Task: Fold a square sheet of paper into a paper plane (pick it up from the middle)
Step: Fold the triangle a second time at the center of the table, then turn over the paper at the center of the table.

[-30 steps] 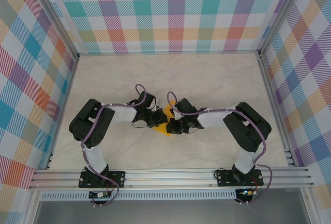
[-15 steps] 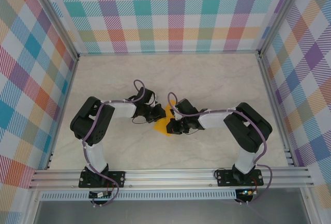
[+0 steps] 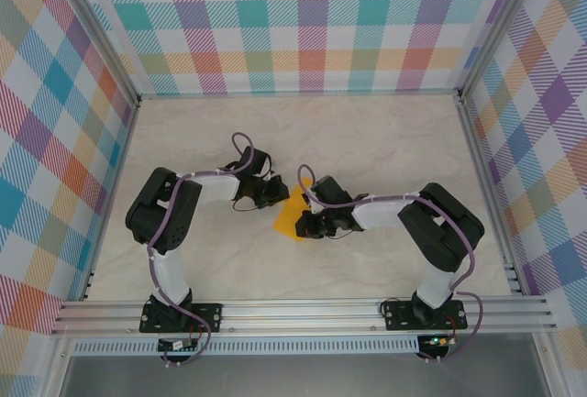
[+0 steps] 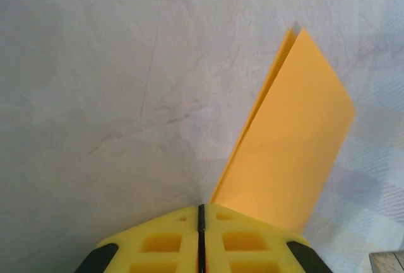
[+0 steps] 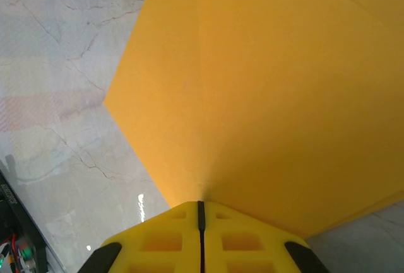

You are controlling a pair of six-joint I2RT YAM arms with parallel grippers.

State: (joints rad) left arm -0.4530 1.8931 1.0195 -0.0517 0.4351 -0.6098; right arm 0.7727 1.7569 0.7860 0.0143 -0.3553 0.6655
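The orange-yellow square sheet of paper (image 3: pixel 288 218) lies folded over on itself on the marble tabletop, between the two grippers. My right gripper (image 3: pixel 308 225) is shut on its right edge. In the right wrist view the sheet (image 5: pixel 265 96) spreads out from the closed tips (image 5: pixel 201 203), with a faint crease running to them. My left gripper (image 3: pixel 276 197) sits just up-left of the sheet. Its jaws (image 4: pixel 201 207) are shut with nothing seen between them. In the left wrist view the folded sheet (image 4: pixel 290 140) shows two layers and passes under the right finger (image 4: pixel 252 235).
The pale marble tabletop (image 3: pixel 367 140) is fenced by aluminium rails and plaid walls on the left, right and back. Both arms (image 3: pixel 165 223) (image 3: pixel 440 227) bend inward from their bases at the near rail (image 3: pixel 293 310).
My left gripper has pulled back up and to the left, off the sheet, so more of the orange paper shows. The right gripper has barely moved and stays shut on the paper.
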